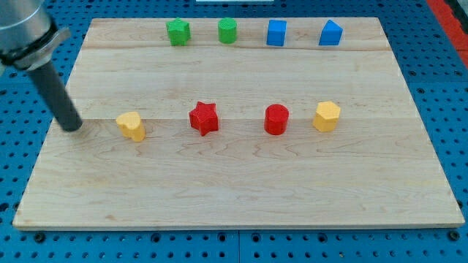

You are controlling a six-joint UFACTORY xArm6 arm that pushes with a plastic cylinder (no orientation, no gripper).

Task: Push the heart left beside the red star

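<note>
The yellow heart [131,126] lies on the wooden board, left of the red star [204,117], with a gap of about one block width between them. My tip [72,128] is on the board near its left edge, to the left of the heart and apart from it. The rod leans up toward the view's top left.
A red cylinder [276,119] and a yellow hexagon block [327,116] sit right of the star. Along the top are a green star-like block [178,32], a green cylinder [228,31], a blue cube [276,33] and a blue triangular block [330,33]. The board [241,190] rests on blue pegboard.
</note>
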